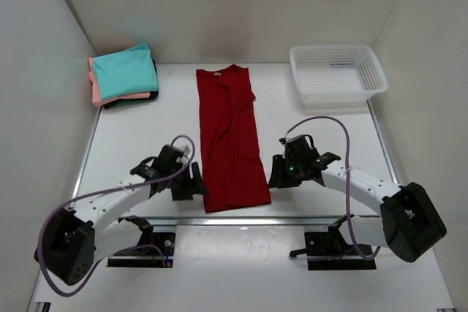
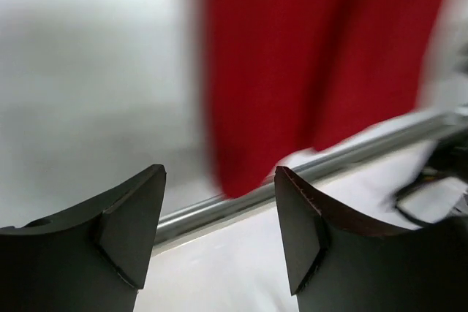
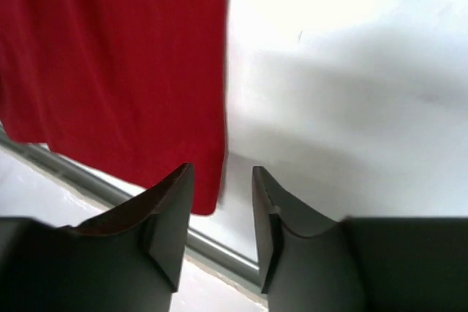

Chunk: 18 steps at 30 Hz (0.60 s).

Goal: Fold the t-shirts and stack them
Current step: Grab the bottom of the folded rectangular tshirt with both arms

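Observation:
A dark red t-shirt (image 1: pixel 230 137) lies on the table, folded lengthwise into a narrow strip, collar at the far end, hem near the front edge. It also shows in the left wrist view (image 2: pixel 307 56) and the right wrist view (image 3: pixel 117 63). My left gripper (image 1: pixel 191 180) is open and empty just left of the hem's near left corner. My right gripper (image 1: pixel 278 173) is open and empty just right of the hem's near right corner. A stack of folded t-shirts (image 1: pixel 124 74), teal on top of salmon-pink and a dark one, sits at the back left.
A white mesh basket (image 1: pixel 336 71) stands at the back right. A metal rail (image 1: pixel 241 218) runs along the table's front edge, close to the hem. White walls close in the left, right and back sides.

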Tool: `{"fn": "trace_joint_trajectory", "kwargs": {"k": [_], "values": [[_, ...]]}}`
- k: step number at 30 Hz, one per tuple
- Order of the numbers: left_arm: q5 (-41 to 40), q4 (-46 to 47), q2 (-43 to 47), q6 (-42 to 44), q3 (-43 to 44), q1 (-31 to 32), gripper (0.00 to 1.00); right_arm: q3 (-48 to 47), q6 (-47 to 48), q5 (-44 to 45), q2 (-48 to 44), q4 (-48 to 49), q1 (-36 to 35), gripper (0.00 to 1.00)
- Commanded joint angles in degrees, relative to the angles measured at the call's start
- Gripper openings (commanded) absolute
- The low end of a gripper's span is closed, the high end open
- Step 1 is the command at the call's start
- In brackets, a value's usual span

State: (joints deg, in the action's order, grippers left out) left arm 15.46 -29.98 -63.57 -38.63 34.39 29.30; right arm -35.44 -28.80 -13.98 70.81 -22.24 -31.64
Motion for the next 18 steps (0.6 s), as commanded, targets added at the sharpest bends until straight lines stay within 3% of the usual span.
{"fn": "trace_joint_trajectory", "kwargs": {"k": [1,5,9,15,16,17,18], "values": [[-1.67,1.93,6.43,-9.52,-9.40,0.41,0.72,1.52,-3.45,-3.07,-1.02,3.07,-1.84,0.38],[-4.29,-2.27,6.71,-8.39,-9.87,2.17,0.72,3.79,-6.00,-5.27,-0.58,4.83,-3.16,0.42],[-3.42,2.45,6.62,-11.98,-11.80,4.18,0.72,4.33,-7.76,-6.06,0.56,6.59,-5.01,0.44],[-4.92,6.24,1.88,-15.41,-10.05,9.45,0.71,5.29,-9.08,-6.59,3.81,7.56,-7.38,0.37],[-5.18,6.68,0.74,-16.12,-9.87,9.98,0.71,5.38,-9.26,-6.59,3.81,7.74,-7.56,0.32],[-5.18,7.64,0.12,-16.38,-9.17,10.86,0.71,5.82,-9.61,-7.55,3.73,8.26,-7.65,0.19],[-5.53,8.00,-1.19,-16.56,-8.56,11.56,0.64,6.78,-9.96,-8.08,3.46,8.70,-7.56,0.03]]}}
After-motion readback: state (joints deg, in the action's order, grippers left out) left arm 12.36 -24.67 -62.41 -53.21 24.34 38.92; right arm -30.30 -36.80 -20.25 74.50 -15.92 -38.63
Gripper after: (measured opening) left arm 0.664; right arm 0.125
